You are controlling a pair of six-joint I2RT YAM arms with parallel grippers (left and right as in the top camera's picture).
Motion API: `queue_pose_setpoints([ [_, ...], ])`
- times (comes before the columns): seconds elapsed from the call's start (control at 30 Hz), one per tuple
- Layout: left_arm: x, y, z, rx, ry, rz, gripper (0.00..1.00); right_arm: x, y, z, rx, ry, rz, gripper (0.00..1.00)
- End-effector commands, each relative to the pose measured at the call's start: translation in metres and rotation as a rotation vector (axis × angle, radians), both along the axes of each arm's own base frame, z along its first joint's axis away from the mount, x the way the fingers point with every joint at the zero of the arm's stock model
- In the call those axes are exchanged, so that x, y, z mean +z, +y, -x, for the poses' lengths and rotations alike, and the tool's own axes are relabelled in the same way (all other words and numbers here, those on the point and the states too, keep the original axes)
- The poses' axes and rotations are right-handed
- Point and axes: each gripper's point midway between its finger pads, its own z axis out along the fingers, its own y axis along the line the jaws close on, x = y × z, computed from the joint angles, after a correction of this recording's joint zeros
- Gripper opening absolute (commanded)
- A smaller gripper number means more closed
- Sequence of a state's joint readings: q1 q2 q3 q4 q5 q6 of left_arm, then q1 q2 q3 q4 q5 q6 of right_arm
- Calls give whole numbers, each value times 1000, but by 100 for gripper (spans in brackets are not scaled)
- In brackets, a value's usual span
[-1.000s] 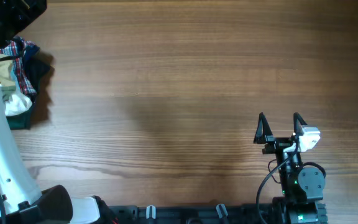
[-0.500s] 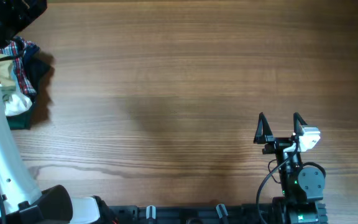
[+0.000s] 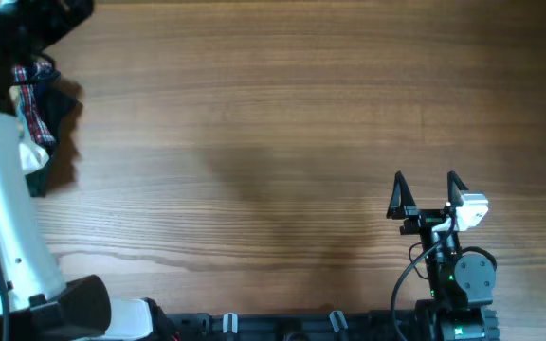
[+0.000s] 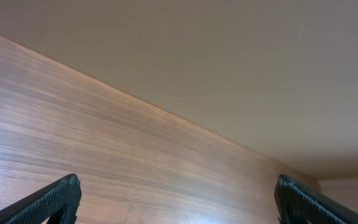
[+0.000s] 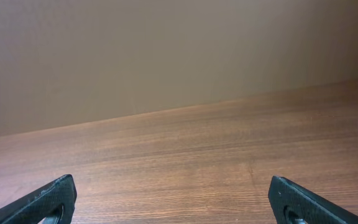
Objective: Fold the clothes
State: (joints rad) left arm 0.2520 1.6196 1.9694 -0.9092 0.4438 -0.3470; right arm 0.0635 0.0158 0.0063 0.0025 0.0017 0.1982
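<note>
A pile of clothes lies at the table's far left edge. Only a small patch of the white-cream garment (image 3: pixel 35 156) shows, beside my white left arm (image 3: pixel 8 218), which covers the rest. My left gripper (image 4: pixel 178 186) is open and empty, and its wrist view shows only bare wood between the fingers. My right gripper (image 3: pixel 428 188) is open and empty, low over the table at the front right, far from the clothes. It also shows in the right wrist view (image 5: pixel 171 190), with bare wood between its fingers.
In the pile are a red-and-blue plaid garment (image 3: pixel 32 102), a dark cloth (image 3: pixel 60 109) and a dark green folded cloth (image 3: pixel 37 181). The wooden table (image 3: pixel 282 123) stretches across the view. The arm bases stand along the front edge.
My left arm has shifted to the right over the pile and now hides more of the cream fabric and the green cloth. The right arm has not moved.
</note>
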Motion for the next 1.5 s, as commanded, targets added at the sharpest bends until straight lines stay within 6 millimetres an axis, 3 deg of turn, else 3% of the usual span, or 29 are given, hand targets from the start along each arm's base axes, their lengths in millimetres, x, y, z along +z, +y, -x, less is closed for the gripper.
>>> queue_pose_setpoints([
  [0.0,-8,-24,0,-45,29,-7,100,0,0,0,4,-1,-14,100],
  [0.13,-12,-46,24,-69,96,-17,100,0,0,0,4,-1,-14,100],
  [0.3,21,-61,84,-88,31,-28,100,0,0,0,4,-1,-14,100],
  [0.4,25,-59,122,-52,-21,-57,100,0,0,0,4,-1,-14,99],
  [0.53,11,-57,170,-9,-141,-95,100,0,0,0,4,-1,-14,100],
  [0.63,-18,-60,192,-7,-207,-103,100,0,0,0,4,-1,-14,100],
  [0.77,-79,-60,195,-6,-233,-106,100,0,0,0,4,-1,-14,100],
  [0.9,-104,-58,172,-7,-381,-121,100,0,0,0,4,-1,-14,100],
  [1.0,-122,-59,165,-11,-418,-124,100,0,0,0,4,-1,-14,100],
  [1.47,-201,-57,186,12,-411,-131,100,0,0,0,4,-1,-14,100],
])
